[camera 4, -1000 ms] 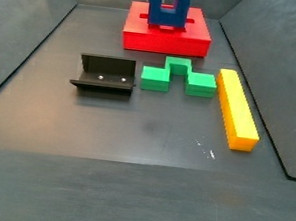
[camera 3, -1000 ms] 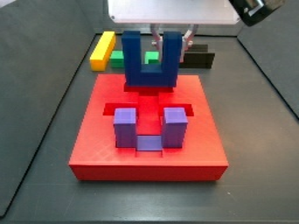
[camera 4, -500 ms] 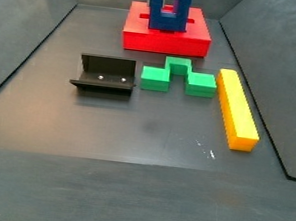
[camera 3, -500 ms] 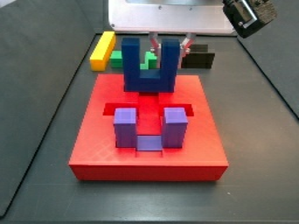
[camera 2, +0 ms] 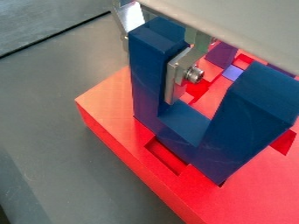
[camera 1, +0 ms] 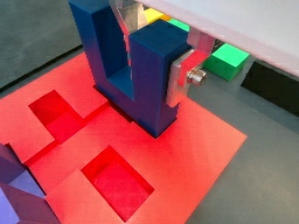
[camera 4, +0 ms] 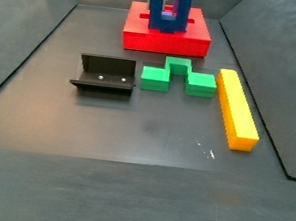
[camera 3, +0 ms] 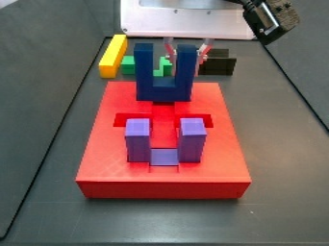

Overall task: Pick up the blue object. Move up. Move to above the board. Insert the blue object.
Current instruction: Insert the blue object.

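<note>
We see the gripper poised over the far end of the board, its silver fingers clamped on the blue object, which stands prongs up with its base low against the red surface. In one wrist view a finger plate presses flat against the outer face of one prong, a screw head showing on the plate, while the other finger reaches down between the prongs. In a wrist view the blue object sits at the edge of the board, with two open recesses in the red top nearby. In a wrist view the blue object's base appears to meet a recess near the board's edge; we cannot tell whether it is fully seated.

On the near half of the board stands a purple U-shaped block, prongs upright, well apart from the blue one. In a side view the board lies at the far end of the dark floor, with the blue object on top. Nearer the camera lie the fixture, a green block just beside it, and a long yellow bar alongside the green block.
</note>
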### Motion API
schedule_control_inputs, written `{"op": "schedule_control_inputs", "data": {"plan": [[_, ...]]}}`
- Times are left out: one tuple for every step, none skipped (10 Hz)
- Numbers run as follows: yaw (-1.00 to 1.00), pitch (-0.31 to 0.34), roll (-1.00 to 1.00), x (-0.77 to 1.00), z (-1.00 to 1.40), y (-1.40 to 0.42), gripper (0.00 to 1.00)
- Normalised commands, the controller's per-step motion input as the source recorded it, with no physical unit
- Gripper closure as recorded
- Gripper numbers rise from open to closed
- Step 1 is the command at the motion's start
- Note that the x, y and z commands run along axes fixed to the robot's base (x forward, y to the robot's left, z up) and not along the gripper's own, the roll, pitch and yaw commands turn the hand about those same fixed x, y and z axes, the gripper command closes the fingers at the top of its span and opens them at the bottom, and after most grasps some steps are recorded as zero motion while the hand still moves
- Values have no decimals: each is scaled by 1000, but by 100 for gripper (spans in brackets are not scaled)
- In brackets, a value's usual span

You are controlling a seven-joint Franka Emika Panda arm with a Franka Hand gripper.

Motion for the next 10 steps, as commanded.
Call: {"op": "schedule_control_inputs", "data": {"plan": [[26, 0, -71, 29, -206, 0, 100], [40, 0, -63, 57, -266, 0, 100], [17, -16, -64, 9, -434, 0, 100], [0, -3, -70, 0, -529, 0, 100], [0, 0, -60, 0, -551, 0, 100], [0, 0, -36, 0, -594, 0, 100], [0, 0, 0, 0, -654, 0, 100], [0, 0, 0, 6, -646, 0, 100], [0, 51, -93, -14, -243, 0, 100], [0, 29, 0, -63, -171, 0, 100]]}}
